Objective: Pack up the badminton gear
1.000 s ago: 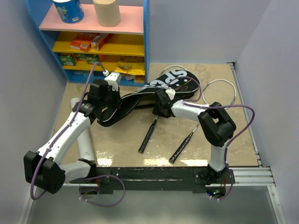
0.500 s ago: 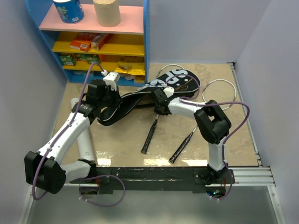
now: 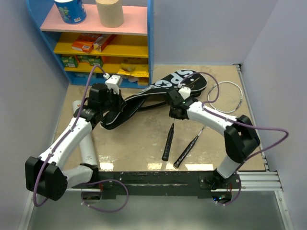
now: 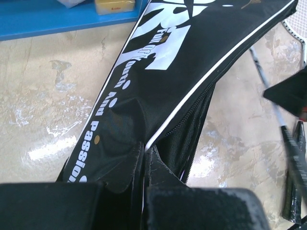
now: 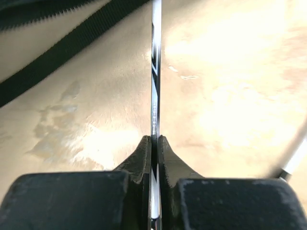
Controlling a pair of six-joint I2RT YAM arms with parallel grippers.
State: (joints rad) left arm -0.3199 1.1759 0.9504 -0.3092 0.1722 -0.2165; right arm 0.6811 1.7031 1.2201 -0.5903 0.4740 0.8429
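Note:
The black bag (image 3: 184,80) lettered SPORT lies at the table's middle back, its opened edge toward the left. My left gripper (image 3: 113,102) is shut on the bag's zip edge (image 4: 144,146), with the bag (image 4: 182,57) stretching away from it. My right gripper (image 3: 176,113) is shut on the thin shaft (image 5: 154,72) of one racket, whose black handle (image 3: 168,141) points at the near edge. Its head is hidden by the bag. The second racket (image 3: 187,149) lies to the right, its white head (image 3: 226,97) beside the bag. A long white tube (image 3: 86,143) lies under my left arm.
A blue shelf unit (image 3: 149,38) with small coloured boxes (image 3: 88,45), a blue can and a paper roll (image 3: 109,12) stands at the back left. Grey walls close in the left and right sides. A purple cable (image 3: 213,88) loops over the bag's head. Both racket handles (image 4: 293,191) show in the left wrist view.
My right gripper has moved right and toward the near edge with the racket shaft; that racket's handle swung right. The bag's head shifted slightly right. My left gripper stayed put.

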